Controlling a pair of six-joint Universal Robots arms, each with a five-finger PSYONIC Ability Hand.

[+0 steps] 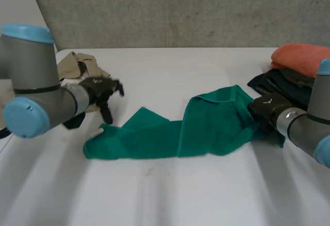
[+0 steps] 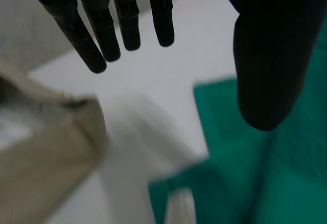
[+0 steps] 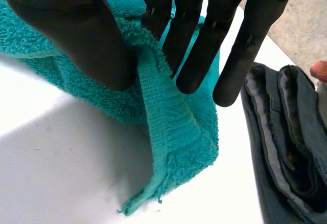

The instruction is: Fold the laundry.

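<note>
Green terry towel [image 1: 154,141] lay rumpled in a long strip on the white table [image 1: 170,195]. My right hand [image 3: 76,35] pinched its ribbed right-end edge between thumb and fingers, beside folded dark clothes [image 3: 286,132]. My left hand [image 1: 103,93] hung straight-fingered, holding nothing, by the left end, near a crumpled tan cloth [image 1: 72,63].
</note>
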